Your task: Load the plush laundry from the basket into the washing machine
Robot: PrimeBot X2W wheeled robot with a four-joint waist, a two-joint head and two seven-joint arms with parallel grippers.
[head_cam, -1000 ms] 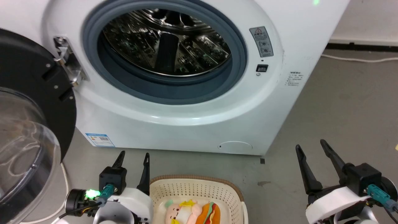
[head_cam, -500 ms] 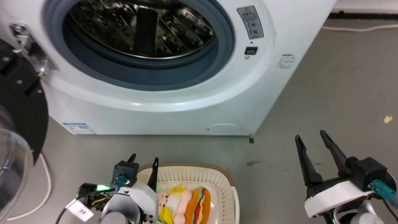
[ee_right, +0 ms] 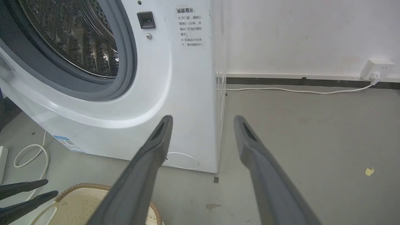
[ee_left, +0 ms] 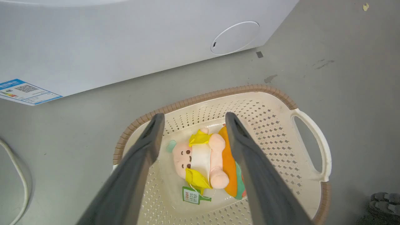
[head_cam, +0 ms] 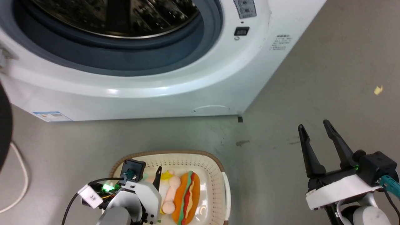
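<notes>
The cream basket (head_cam: 215,168) with its brown rim (ee_left: 218,93) stands on the floor before the white washing machine (head_cam: 187,90), whose steel drum (head_cam: 118,15) is open. Inside the basket lie the orange hot-dog plush (head_cam: 186,197) and, touching its left side, the pale pink figure in yellow (head_cam: 171,193). My left gripper (head_cam: 147,173) hangs open over the basket's left half; in the left wrist view (ee_left: 194,115) its fingers frame the pink figure (ee_left: 193,159) and the hot-dog (ee_left: 229,168). My right gripper (head_cam: 313,124) is open and empty over the floor, right of the basket (ee_right: 203,117).
The black door rim (head_cam: 4,131) juts in at the far left. A white cable (head_cam: 18,187) loops on the grey floor at the left. A yellow scrap (head_cam: 378,90) lies at the right. A wall socket (ee_right: 376,67) with a cord sits by the skirting.
The head camera has tilted down, so machine and basket shifted up the picture. My left gripper moved from beside the basket's left rim to over its inside. The right gripper stays open.
</notes>
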